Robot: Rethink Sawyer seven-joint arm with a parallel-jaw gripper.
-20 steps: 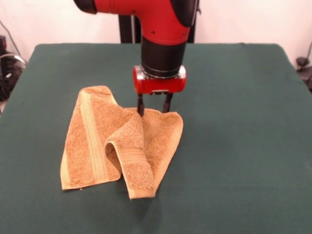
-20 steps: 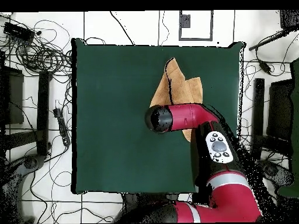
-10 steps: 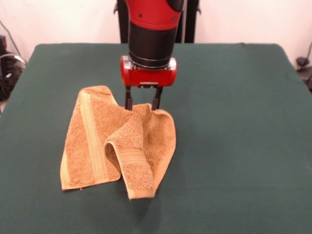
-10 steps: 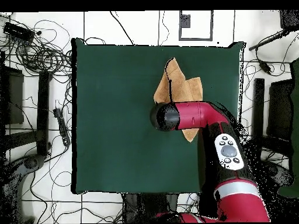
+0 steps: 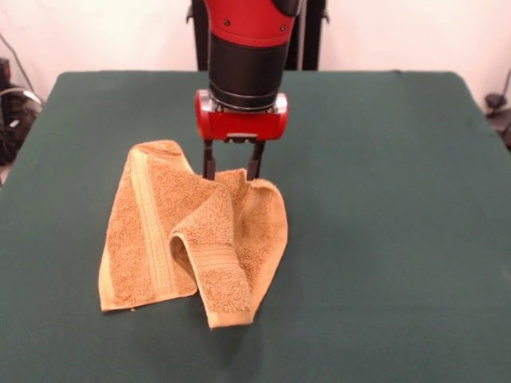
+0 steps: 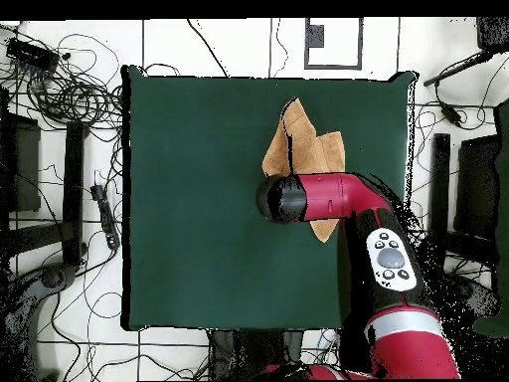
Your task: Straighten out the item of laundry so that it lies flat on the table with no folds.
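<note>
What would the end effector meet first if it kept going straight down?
Probably the towel: the end effector points down at its raised far fold, fingers apart. Beneath that lies the table.

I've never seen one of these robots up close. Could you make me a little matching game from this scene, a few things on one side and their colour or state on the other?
Things:
1. towel
2. table
3. gripper
4. robot arm

Descriptions:
A. dark green, spread under everything
B. red and black, reaching in over the cloth
C. golden-orange, crumpled with a fold standing up
D. jaws apart, tips at the cloth's far edge

Pairs: 1-C, 2-A, 3-D, 4-B
</note>
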